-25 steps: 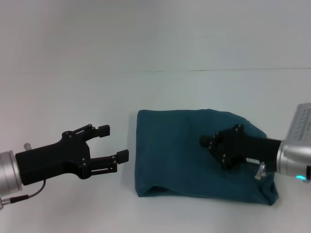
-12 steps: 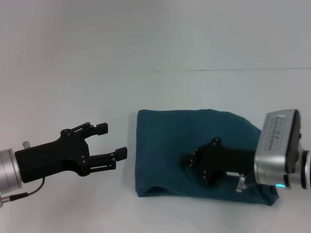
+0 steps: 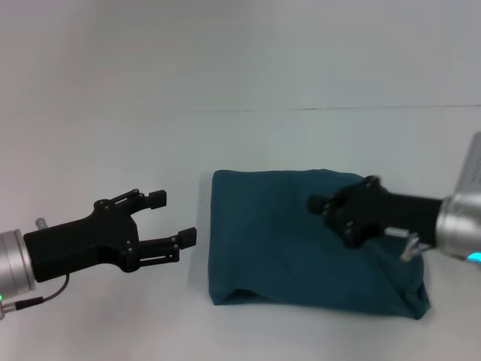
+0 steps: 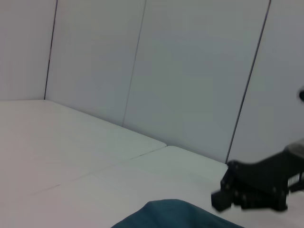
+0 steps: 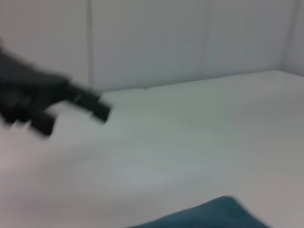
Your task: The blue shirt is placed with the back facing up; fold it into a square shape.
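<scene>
The plain white surface (image 3: 113, 98) takes up pretty much everything the robot sees, and there's a faint seam running across it farther back. It's just the working bed for the fold, nothing else sitting on it that shows.

Next biggest is the dark teal-blue short-sleeved shirt of soft matte knit (image 3: 278, 241), lying flat on the surface a bit right of centre and toward the robot. It's already down to a compact, roughly rectangular block: left edge straight, near edge a soft rolled fold, the far right corner rounded off and the near right corner a little baggy. So the fold looks mostly done, and what's left is probably tidying that right side so it reads as a square. A sliver of the same cloth shows in the left wrist view (image 4: 175, 213) and in the right wrist view (image 5: 213, 213).

The right gripper (image 3: 319, 203) is reaching in from the right and hovering over the right half of the shirt, likely there to press or adjust it. Can't tell whether its fingers are spread or together from this angle.

The left gripper (image 3: 173, 219) hangs off to the left, clear of the cloth, fingers (image 3: 158, 198) spread wide and holding nothing. Seems parked out of the way while the other arm works.
</scene>
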You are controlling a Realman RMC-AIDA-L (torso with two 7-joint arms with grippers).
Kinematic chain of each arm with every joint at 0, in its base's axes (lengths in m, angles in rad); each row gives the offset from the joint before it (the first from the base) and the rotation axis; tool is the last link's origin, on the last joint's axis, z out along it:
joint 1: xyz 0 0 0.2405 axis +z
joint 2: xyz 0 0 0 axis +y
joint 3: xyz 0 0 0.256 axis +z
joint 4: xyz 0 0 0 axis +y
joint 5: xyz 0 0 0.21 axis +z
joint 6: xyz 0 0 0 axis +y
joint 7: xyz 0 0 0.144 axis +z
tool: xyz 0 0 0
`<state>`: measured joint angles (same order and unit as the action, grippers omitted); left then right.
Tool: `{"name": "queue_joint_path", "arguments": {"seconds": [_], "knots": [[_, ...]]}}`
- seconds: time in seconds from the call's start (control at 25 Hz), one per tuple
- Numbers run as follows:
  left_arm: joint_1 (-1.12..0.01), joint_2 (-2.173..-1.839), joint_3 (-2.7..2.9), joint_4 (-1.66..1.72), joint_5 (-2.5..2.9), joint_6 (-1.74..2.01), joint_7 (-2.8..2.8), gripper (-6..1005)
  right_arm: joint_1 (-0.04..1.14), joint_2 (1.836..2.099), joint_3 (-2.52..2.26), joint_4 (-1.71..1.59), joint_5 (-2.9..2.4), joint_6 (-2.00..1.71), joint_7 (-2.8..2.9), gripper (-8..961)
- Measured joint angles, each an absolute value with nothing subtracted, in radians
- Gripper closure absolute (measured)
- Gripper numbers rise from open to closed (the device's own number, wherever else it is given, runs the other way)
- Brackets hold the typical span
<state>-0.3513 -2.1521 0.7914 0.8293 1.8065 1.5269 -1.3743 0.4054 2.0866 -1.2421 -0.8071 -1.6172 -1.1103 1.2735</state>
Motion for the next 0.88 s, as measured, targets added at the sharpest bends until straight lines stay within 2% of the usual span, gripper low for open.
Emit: {"name": "queue_joint_path", "arguments": {"seconds": [0.16, 0.32, 0.64, 0.88], "knots": [[-0.357, -2.151, 0.794, 0.834, 1.807, 1.528, -1.373, 114, 0.312, 2.084, -1.202, -1.137, -1.845, -1.162, 1.637, 954], [-0.369, -2.141, 0.796, 0.833, 1.81, 1.535, -1.383, 117, 0.317, 2.089, -1.084, -1.335, -2.063, -1.337, 1.9, 951], [-0.402, -2.122, 0.795, 0.838, 1.875, 1.591, -1.43, 122, 0.435, 2.084, -0.981, -1.367, -2.405, -1.539, 2.11, 940], [-0.404, -2.121, 0.797, 0.838, 1.886, 1.592, -1.435, 126, 0.461, 2.086, -1.001, -1.307, -2.48, -1.578, 2.123, 931]]}}
